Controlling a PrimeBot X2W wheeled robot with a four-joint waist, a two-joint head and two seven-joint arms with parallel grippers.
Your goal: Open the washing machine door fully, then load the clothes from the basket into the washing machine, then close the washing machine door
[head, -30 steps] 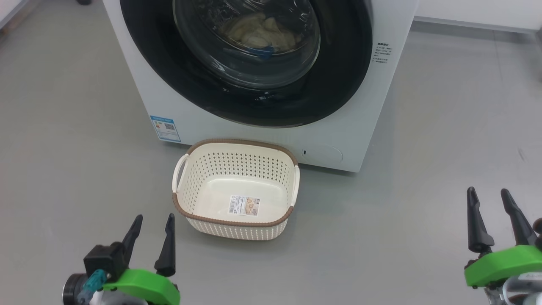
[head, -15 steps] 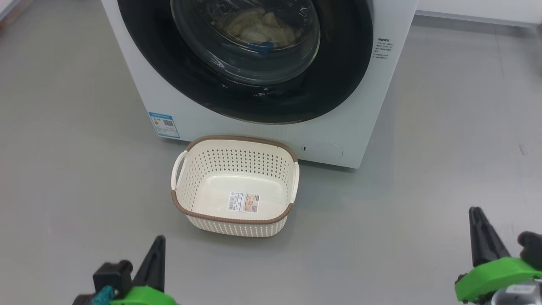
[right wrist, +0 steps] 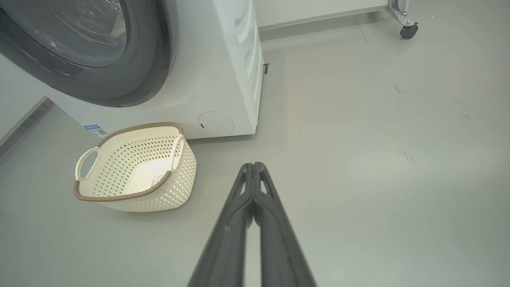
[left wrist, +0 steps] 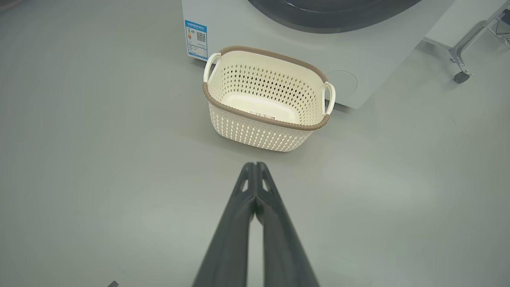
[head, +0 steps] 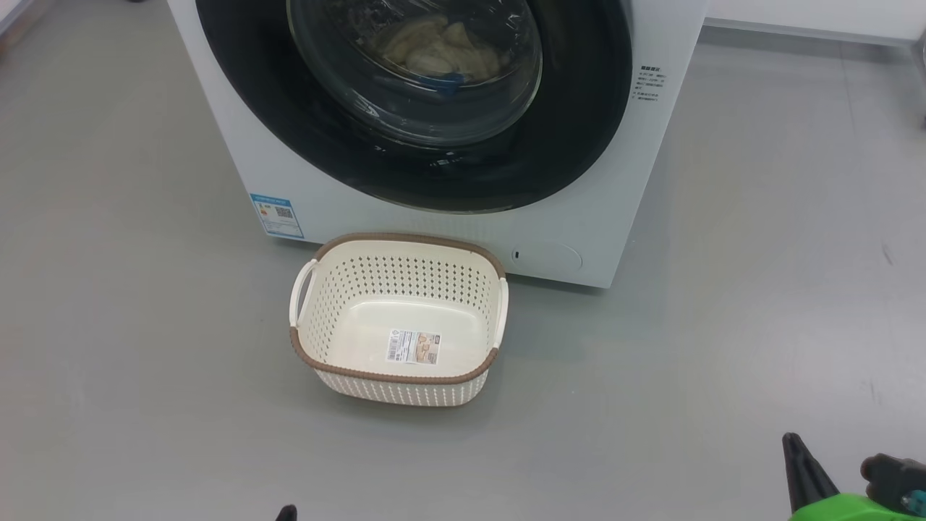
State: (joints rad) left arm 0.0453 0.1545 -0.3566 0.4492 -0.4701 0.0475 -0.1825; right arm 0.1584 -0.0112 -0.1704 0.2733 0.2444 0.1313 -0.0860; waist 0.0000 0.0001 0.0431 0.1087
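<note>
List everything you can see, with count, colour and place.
washing machine: one, white, on the floor ahead
door: one, black rim, clear glass, shut on the machine's front
clothes: one pile, cream with blue, behind the door glass
basket: one, cream with brown rim, floor before the machine
sticker: one, blue, machine's lower left front
caster: one, black, floor beyond the machine
left gripper: one, dark, shut, over the floor
right gripper: one, dark, shut, over the floor
</note>
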